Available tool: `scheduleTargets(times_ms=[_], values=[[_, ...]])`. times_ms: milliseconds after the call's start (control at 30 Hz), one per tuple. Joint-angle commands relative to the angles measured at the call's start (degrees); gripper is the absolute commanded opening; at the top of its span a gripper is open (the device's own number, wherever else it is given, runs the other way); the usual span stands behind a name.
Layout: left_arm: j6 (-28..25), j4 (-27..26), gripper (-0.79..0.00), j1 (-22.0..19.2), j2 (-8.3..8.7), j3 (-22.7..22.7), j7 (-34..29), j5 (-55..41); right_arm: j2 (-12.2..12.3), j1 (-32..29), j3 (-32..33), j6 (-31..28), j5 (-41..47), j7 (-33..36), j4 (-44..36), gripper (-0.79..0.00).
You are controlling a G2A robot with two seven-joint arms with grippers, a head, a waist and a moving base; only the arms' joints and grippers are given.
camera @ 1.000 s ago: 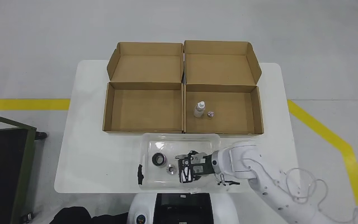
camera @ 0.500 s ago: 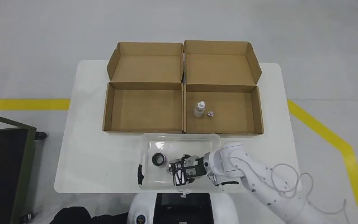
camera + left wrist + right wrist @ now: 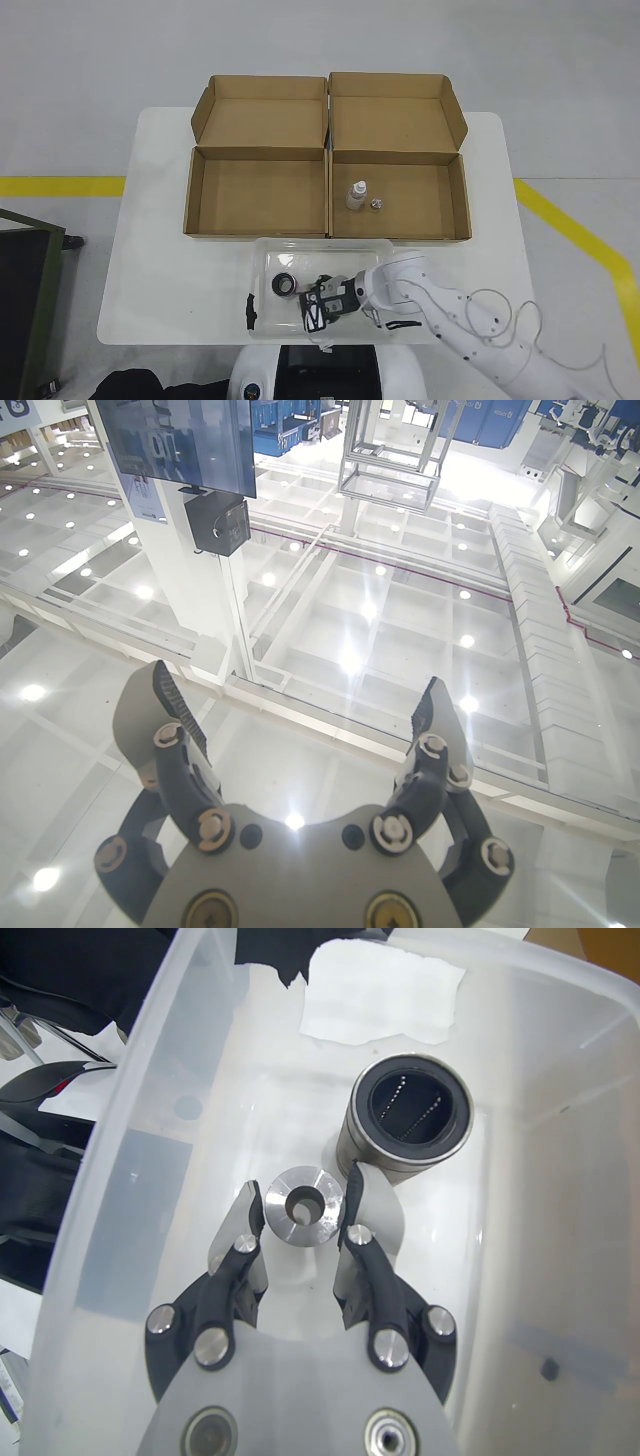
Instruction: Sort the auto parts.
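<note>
Steel bushing (image 3: 320,1223) stands on the floor of the clear bin (image 3: 550,1178) at the bench's (image 3: 160,250) front edge, just beside the upright linear bearing (image 3: 405,1113), and the right gripper (image 3: 303,1195) is closing its pads on the bushing's two sides. Behind the bin, two open cardboard boxes sit side by side, the left box (image 3: 257,197) bare and the right box (image 3: 440,200) holding a small white bottle (image 3: 356,194). Left gripper (image 3: 297,677) points up at the ceiling with its fingers spread wide, holding nothing.

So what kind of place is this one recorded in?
Probably an industrial hall or robotics test floor: a grey floor with a yellow line, a high gridded ceiling with spotlights and a hanging screen, and a white table carrying cardboard boxes for sorting.
</note>
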Motion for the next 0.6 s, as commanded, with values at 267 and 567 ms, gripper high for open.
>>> scheduleTargets(times_ms=[267, 567], values=[[0.0, 0.0, 0.000, 0.0, 0.00, 0.0, 0.0, 0.0, 0.2, -0.2, 0.6, -2.0, -1.4, -2.2, -0.6, -0.785], [0.0, 0.0, 0.000, 0.0, 0.00, 0.0, 0.0, 0.0, 1.2, -1.0, 3.5, -4.1, 0.1, -1.1, -6.1, -0.785]])
